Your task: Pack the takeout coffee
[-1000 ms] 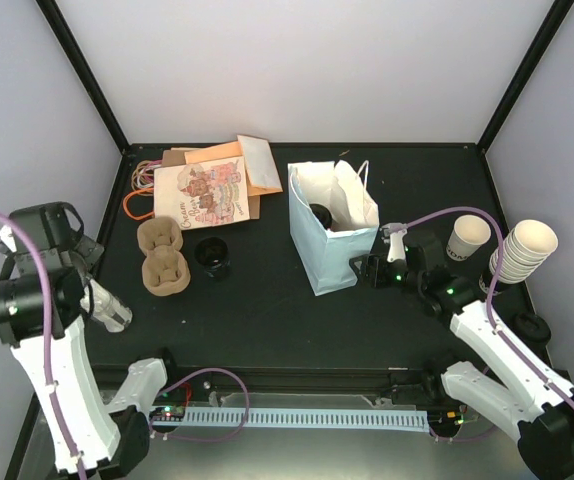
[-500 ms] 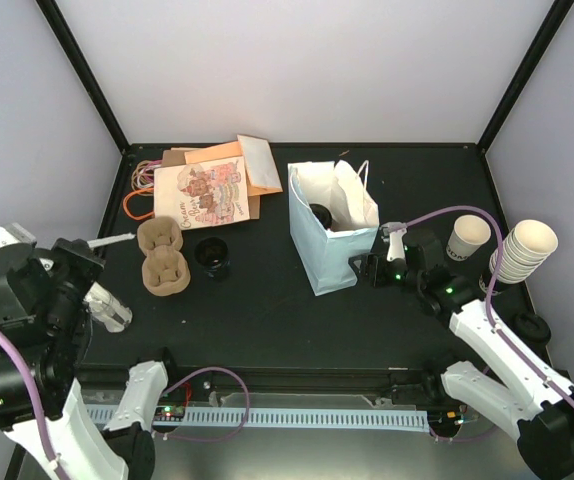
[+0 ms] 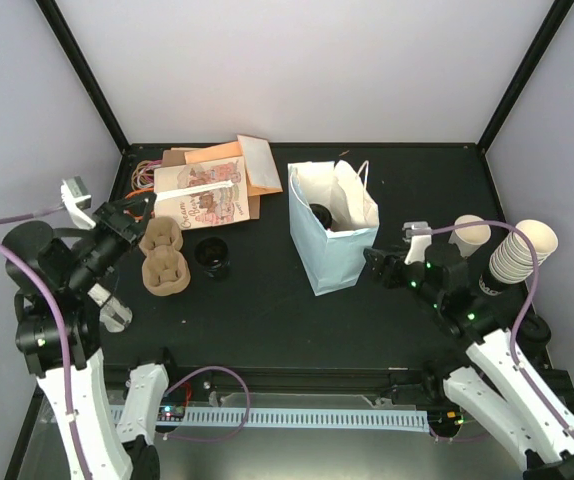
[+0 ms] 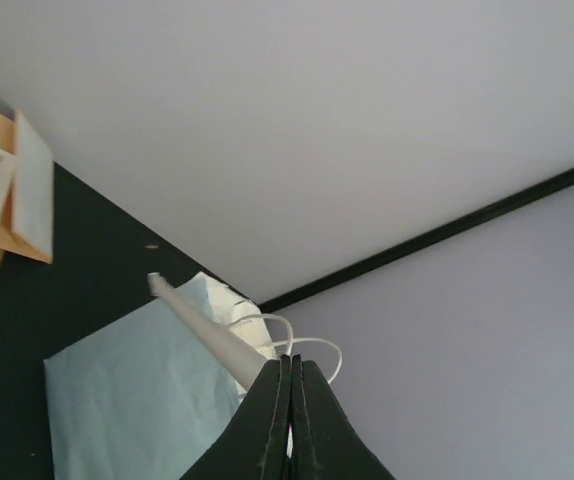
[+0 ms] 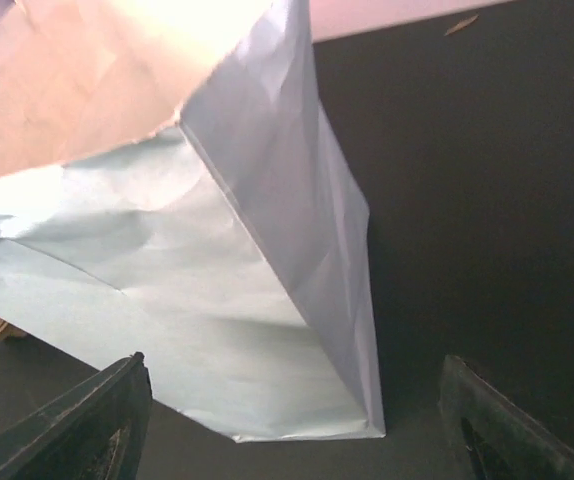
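Coffee [image 3: 212, 256] sits inside the bag [image 3: 329, 262]; light, squishy paper, so pinch it gently below the lid. Your left gripper's [image 4: 290, 368] clamped on a white straw, right gripper's [image 3: 370, 264] wide open by the bag.

The bag [image 3: 329, 262] is hiding most of the coffee [image 3: 319, 213] inside it; only part of a black lid is showing over the rim. In the left wrist view the left gripper [image 4: 290, 400] is covering part of the bag's handles [image 4: 267, 330], and the bottom edge is cutting the bag off. In the right wrist view the frame is cropping the bag's top and the fingers [image 5: 102, 425] of the right gripper [image 3: 370, 266].
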